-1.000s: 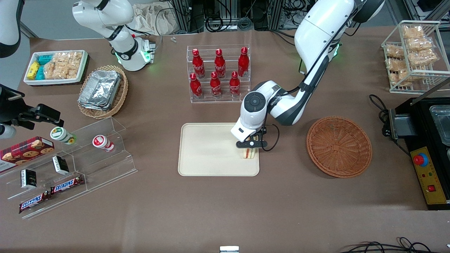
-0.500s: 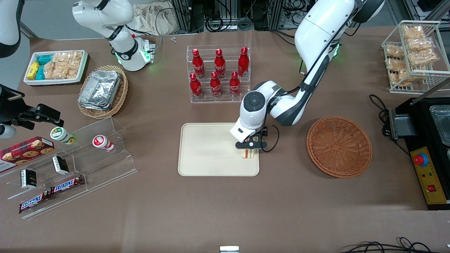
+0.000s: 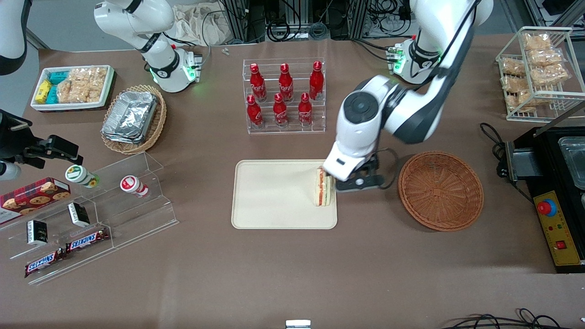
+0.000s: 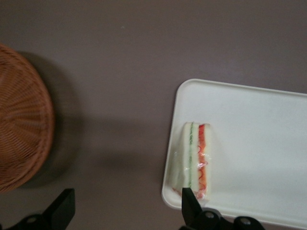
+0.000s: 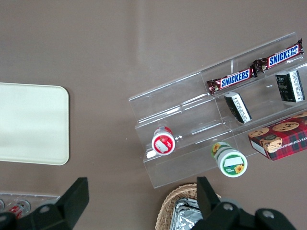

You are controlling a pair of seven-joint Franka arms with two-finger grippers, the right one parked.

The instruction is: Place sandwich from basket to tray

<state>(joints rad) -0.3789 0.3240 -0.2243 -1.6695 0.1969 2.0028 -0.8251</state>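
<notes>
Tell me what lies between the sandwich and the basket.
The open gripper hangs above bare brown tabletop between the sandwich, standing at the tray's edge, and the empty basket. Nothing else lies there, as front and left wrist views show.

A robotics lab staged as a snack shop: aluminium framing and tangled cables [image 3: 292, 23] line the frame's top edge, while the brown desk [image 3: 292, 274] carries a cola-bottle rack [image 3: 283, 96] at upper centre and acrylic candy-bar shelves [image 3: 91, 219] (lower left).
</notes>
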